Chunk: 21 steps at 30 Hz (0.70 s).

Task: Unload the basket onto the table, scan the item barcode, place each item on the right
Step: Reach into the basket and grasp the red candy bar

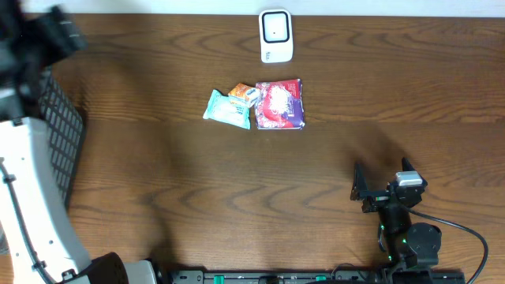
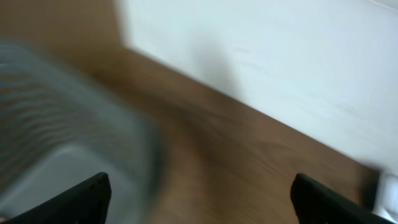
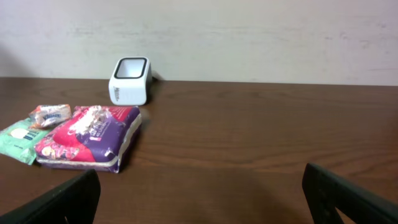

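Note:
The white barcode scanner (image 1: 275, 35) stands at the table's far edge; the right wrist view has the scanner (image 3: 130, 80) at back left. In front of it lie three items: a purple and red packet (image 1: 279, 104), a small orange packet (image 1: 245, 95) and a teal packet (image 1: 227, 109). My right gripper (image 1: 382, 180) rests low near the front right, open and empty, well short of the purple packet (image 3: 87, 137). My left gripper (image 2: 200, 190) is blurred, open, with nothing between its fingers, at the far left away from the items.
A grey mesh basket (image 1: 63, 130) stands at the left edge, under the left arm (image 1: 31, 197). In the left wrist view a grey blur that may be the basket (image 2: 56, 124) fills the left side, with the white wall (image 2: 261, 50) behind.

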Available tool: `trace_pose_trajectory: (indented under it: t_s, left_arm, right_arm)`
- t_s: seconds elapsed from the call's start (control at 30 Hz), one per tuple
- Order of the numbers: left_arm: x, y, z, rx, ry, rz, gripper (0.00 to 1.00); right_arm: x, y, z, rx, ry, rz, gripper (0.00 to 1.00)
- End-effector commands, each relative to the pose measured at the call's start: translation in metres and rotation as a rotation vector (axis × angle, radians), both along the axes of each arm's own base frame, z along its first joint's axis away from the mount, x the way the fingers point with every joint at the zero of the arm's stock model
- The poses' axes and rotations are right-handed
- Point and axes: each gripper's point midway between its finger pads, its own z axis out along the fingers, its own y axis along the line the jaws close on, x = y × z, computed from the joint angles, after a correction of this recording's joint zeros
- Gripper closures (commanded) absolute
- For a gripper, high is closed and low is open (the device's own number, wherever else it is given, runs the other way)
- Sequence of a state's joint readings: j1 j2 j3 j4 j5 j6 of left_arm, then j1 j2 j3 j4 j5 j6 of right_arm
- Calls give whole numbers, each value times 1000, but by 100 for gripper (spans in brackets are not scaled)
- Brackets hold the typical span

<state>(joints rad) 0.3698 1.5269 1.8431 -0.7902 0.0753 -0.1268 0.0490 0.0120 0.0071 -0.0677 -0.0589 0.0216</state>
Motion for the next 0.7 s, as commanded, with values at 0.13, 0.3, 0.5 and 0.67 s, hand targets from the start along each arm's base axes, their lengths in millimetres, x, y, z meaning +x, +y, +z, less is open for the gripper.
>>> trace_pose_trajectory:
  t_s: [0.13,0.3,0.5,0.67]
  left_arm:
    - [-66,134,-23,14,74,474,7]
    - [-92,163,-28,-24,71,536,2]
    - [-65,140,-32,198,176,56,2]
    - [-69,149,-64,212,286,48,2]
  right_arm:
    - [0,-1,0,0,-1,-2,1]
    - [0,-1,0,0,-1,-2,1]
    - [0,-1,0,0,-1,-2,1]
    - [0,-1,0,0,-1,-2,1]
